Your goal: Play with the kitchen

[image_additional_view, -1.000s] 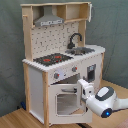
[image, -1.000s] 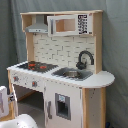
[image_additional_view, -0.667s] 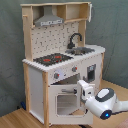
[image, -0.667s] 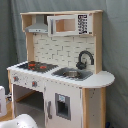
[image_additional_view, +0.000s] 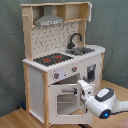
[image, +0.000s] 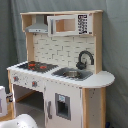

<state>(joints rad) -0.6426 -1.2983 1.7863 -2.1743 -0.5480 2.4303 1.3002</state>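
The kitchen point(image: 65, 75) stands upright, white and light wood, and shows in both exterior views point(image_additional_view: 35, 85). Its black-red hob point(image_additional_view: 52, 59), black faucet point(image_additional_view: 75, 40), sink point(image_additional_view: 82, 50) and grey hood point(image_additional_view: 50, 20) sit above knobs point(image_additional_view: 57, 76). In the second exterior view my gripper point(image_additional_view: 82, 90) is at the upper right corner of the windowed oven door point(image_additional_view: 57, 89), which stands wide open. The white arm point(image_additional_view: 105, 97) reaches in from the second exterior view's right. In the first exterior view a rounded white arm part point(image: 22, 121) shows at the bottom, and part of the gripper at the left edge.
A grey curtain point(image_additional_view: 112, 30) hangs behind the kitchen. The kitchen rests on a wooden surface point(image_additional_view: 15, 117). A narrow cupboard door point(image: 62, 105) sits under the sink. Part of the gripper pokes in at the first exterior view's left edge.
The arm and gripper have shifted slightly toward the oven door. The kitchen itself has not moved.
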